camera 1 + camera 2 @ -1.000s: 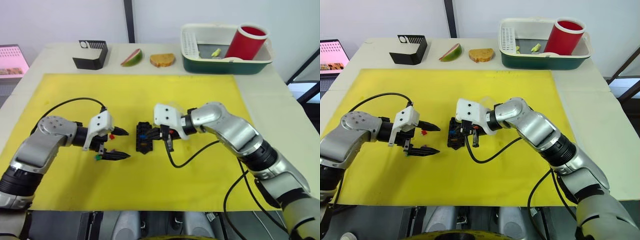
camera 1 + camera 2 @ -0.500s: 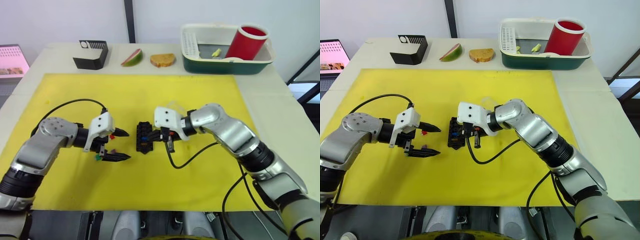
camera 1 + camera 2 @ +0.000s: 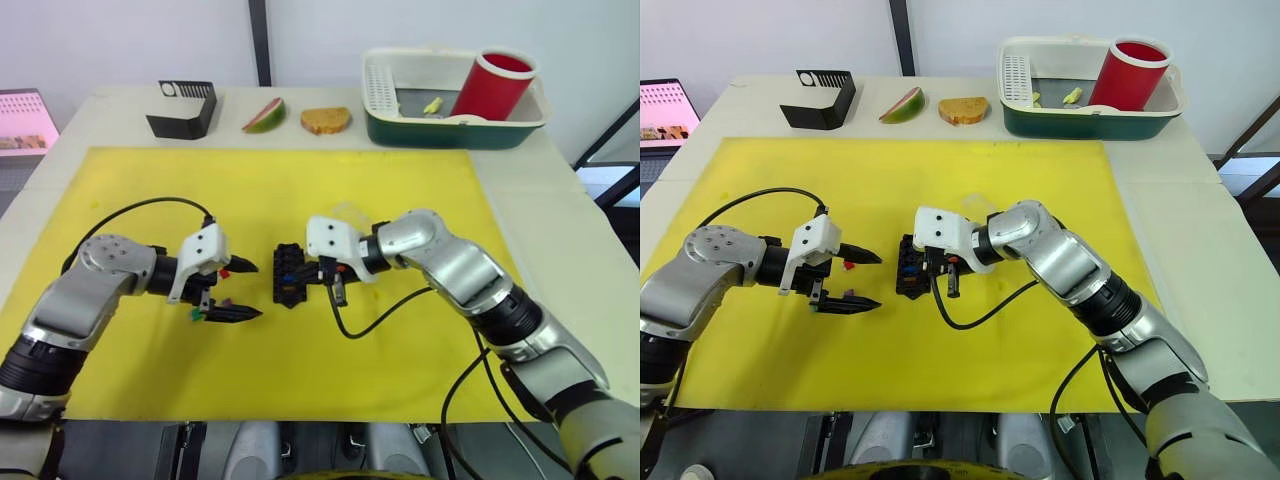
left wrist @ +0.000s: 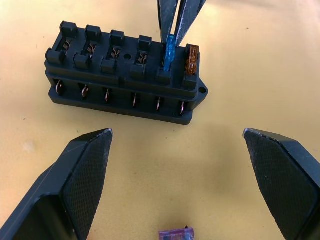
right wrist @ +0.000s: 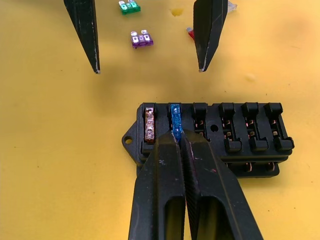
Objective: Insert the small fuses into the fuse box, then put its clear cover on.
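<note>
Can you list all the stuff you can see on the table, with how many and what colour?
fuse box: one, black, middle of the mat
fuses: orange in the end slot; blue in the next slot; purple, green and red loose on the mat
mat: one, yellow
slotted stand: one, black, far left
food pieces: two, far edge
bin: one, green and white, far right
cup: one, red, in the bin
left gripper: open
right gripper: pinching the blue fuse
</note>
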